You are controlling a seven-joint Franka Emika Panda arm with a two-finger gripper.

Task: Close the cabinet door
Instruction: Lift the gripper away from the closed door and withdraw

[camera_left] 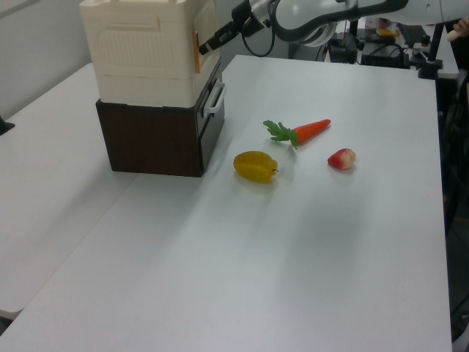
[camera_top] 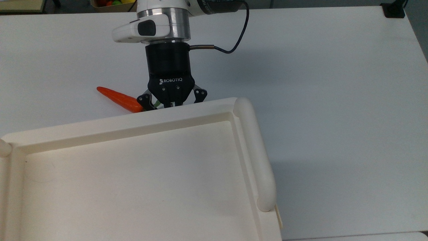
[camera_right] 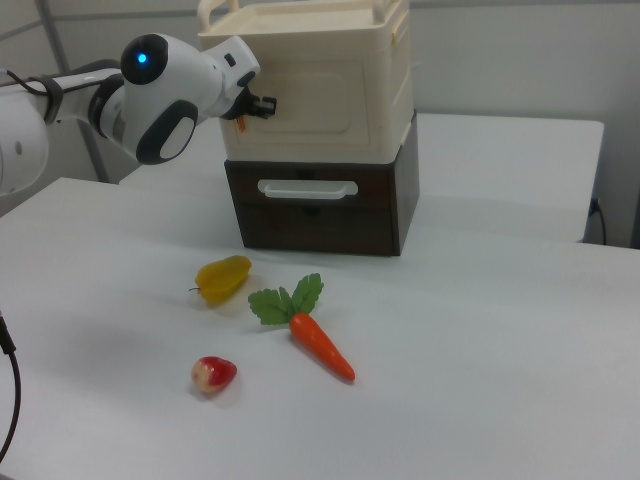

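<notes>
The gripper [camera_top: 171, 104], whether open or closed I cannot tell, presses against the cabinet door [camera_right: 318, 96], which lies almost flat on the front of the cabinet [camera_right: 390, 70], so the closing seems nearly finished and needs only a last gentle push.

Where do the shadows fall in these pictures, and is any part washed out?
Top view: the cabinet casts a soft grey shadow to the top view's right, and the white table looks bright. Right view: faint shadows under the carrot.
</notes>
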